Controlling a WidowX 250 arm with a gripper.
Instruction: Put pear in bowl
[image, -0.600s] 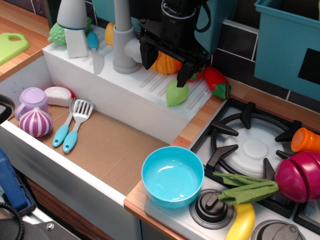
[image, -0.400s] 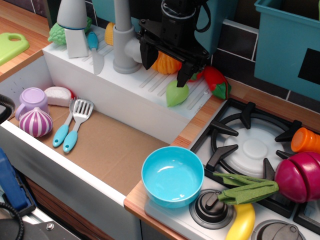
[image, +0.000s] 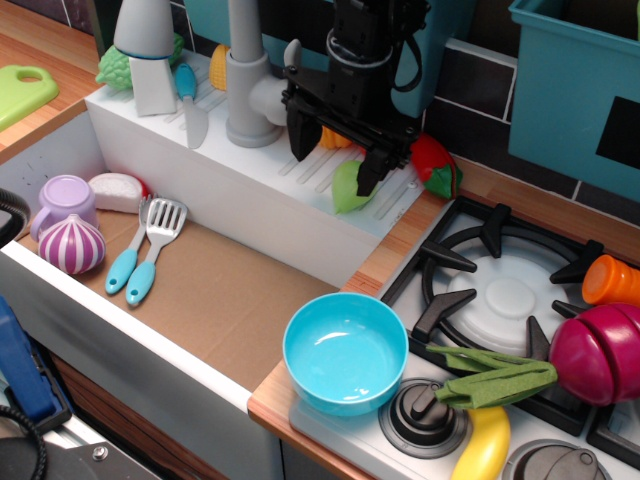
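Observation:
The light-green pear (image: 346, 193) lies on the white ribbed drainboard (image: 260, 175) behind the sink. My black gripper (image: 334, 167) hangs low over it with the jaws open. The right finger (image: 368, 172) is in front of the pear's top and hides part of it. The left finger (image: 301, 142) stands apart to the left of the pear. The cyan-blue bowl (image: 345, 355) stands empty on the counter's front edge, well in front of the pear, beside the stove.
A grey faucet (image: 245, 85) is left of the gripper, an orange toy (image: 335, 137) close behind it, a red pepper (image: 436, 166) to its right. The sink holds a lilac cup (image: 65, 200), a purple onion (image: 72, 245) and spatulas (image: 150, 240). The stove (image: 510, 290) and banana (image: 485, 445) are at right.
The gripper has come down toward the drainboard and its right finger now covers the pear's top. The pear and bowl have not moved.

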